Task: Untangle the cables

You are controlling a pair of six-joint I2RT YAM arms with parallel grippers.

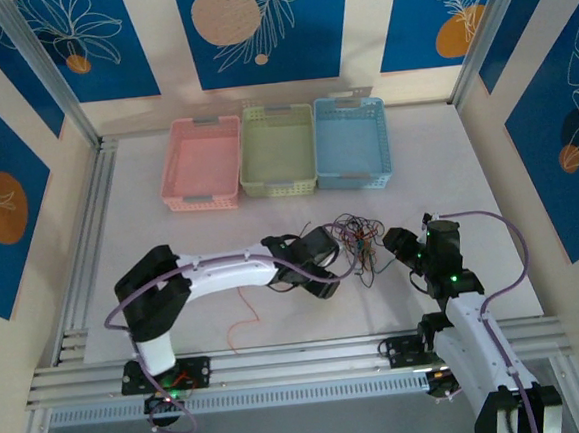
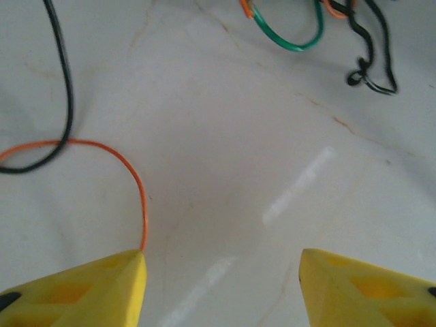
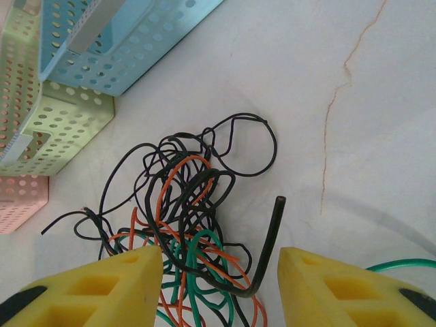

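Cables [image 1: 360,241] knotted just on the near side of the blue basket [image 1: 352,143]. Right gripper [image 3: 219,253] spread over them — one black strand [image 3: 272,231] stands loose between its jaws; left gripper [image 2: 223,255] spread, empty. Pinch several strands together and you may cinch them tighter.

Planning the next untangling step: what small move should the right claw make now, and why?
Probably close the right claw on the thick black cable end. It stands between the open fingers, close to the right-hand one, and curves up clear of the tangle, so it looks like the easiest strand to grip and draw out.
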